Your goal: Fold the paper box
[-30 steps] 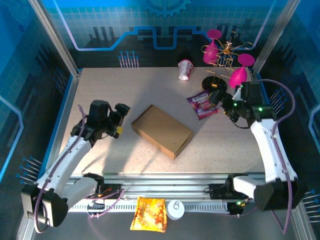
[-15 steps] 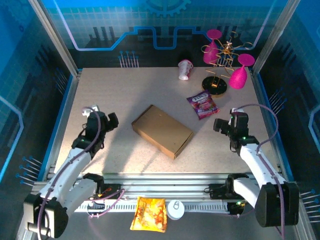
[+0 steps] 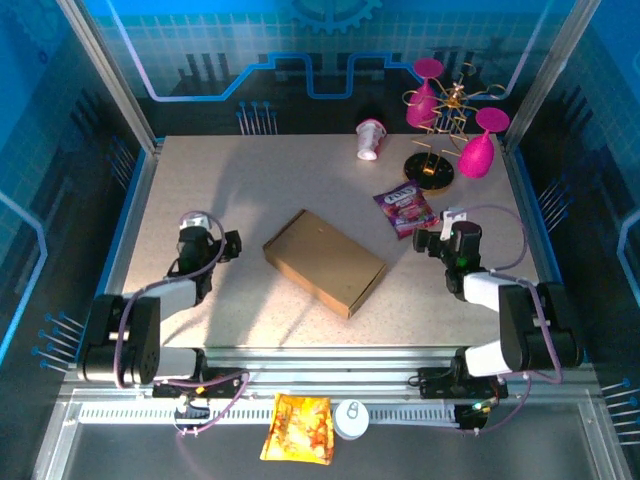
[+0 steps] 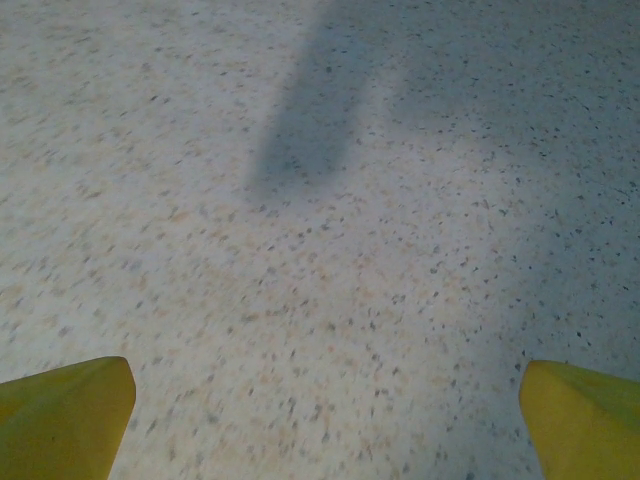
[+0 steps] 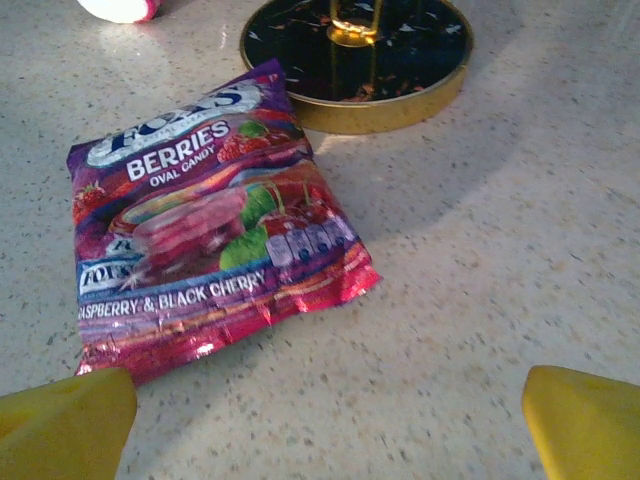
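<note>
The paper box (image 3: 323,261), plain brown cardboard and closed into a shallow rectangle, lies at an angle in the middle of the table. My left gripper (image 3: 224,245) moves low above the table to the box's left, a short gap away. In the left wrist view its yellow fingertips (image 4: 62,415) stand wide apart over bare speckled table, open with nothing between them. My right gripper (image 3: 428,243) is low to the right of the box, just below the purple candy packet (image 5: 200,245). It is open too, its yellow fingertips (image 5: 585,420) spread wide and holding nothing.
A gold stand with a black round base (image 5: 355,60) holds pink glasses (image 3: 474,155) at the back right. A white cup (image 3: 370,140) lies on its side near it. An orange snack bag (image 3: 298,428) and a white disc (image 3: 351,418) lie in front of the near rail.
Both arms have folded back and down toward their bases, so the grippers are now low above the table. Both stayed open. The box has not moved.
</note>
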Controlling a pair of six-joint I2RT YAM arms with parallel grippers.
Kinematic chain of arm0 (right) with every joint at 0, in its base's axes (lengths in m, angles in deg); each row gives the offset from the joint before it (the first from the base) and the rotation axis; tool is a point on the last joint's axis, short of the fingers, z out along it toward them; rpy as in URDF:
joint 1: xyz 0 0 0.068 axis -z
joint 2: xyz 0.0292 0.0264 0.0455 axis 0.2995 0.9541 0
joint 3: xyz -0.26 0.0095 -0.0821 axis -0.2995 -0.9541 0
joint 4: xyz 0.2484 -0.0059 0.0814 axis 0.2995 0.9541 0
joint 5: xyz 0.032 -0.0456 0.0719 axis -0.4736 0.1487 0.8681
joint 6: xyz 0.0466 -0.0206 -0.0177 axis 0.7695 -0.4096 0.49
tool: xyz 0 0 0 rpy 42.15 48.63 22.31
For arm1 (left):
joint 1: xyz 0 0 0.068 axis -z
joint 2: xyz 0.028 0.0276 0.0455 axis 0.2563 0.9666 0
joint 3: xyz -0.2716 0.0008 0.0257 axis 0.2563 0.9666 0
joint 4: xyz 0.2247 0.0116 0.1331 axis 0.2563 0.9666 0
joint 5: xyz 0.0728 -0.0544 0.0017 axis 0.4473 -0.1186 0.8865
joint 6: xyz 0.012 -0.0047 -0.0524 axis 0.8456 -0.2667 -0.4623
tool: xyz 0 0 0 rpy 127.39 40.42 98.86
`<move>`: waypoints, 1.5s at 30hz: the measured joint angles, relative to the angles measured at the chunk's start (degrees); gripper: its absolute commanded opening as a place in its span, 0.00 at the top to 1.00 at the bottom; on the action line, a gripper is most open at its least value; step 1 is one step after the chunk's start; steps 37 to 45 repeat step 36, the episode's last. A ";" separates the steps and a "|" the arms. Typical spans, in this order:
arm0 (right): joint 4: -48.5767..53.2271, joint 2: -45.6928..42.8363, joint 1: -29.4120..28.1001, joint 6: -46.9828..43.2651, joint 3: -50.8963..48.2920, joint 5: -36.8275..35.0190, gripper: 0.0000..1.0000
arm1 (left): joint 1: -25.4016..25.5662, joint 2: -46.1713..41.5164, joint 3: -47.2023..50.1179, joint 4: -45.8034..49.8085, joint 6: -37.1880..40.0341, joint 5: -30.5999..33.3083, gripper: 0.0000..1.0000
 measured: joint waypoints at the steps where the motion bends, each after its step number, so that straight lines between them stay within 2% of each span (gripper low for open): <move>1: -1.22 0.87 0.24 -0.48 0.11 0.87 0.00 | -0.22 1.68 -0.55 -2.23 0.85 -0.96 0.01; 4: -9.88 2.89 0.31 -1.75 -2.08 2.80 0.00 | -0.44 5.49 -0.11 -10.97 2.82 -3.69 0.01; 7: -21.49 4.76 0.33 -1.70 -8.90 2.34 0.00 | -0.44 8.98 4.42 -23.08 4.33 -5.64 0.01; 10: -30.64 7.61 0.39 -1.18 -14.51 0.74 0.00 | -0.44 9.73 7.76 -27.43 4.35 -5.64 0.01; 12: -32.04 7.89 0.46 -1.05 -15.13 0.04 0.00 | -0.44 9.77 6.99 -27.32 4.37 -5.64 0.01; 21: -22.45 6.43 -1.57 -3.87 -1.70 0.94 0.00 | -0.42 9.77 2.86 -26.29 4.61 -5.66 0.01; 26: -19.23 6.38 -1.95 -5.03 -1.70 1.01 0.00 | -0.42 9.77 2.86 -26.27 4.72 -5.66 0.01; 45: -18.03 6.38 -2.47 -6.47 -1.75 1.88 0.00 | -0.42 9.77 2.86 -26.27 4.74 -5.66 0.01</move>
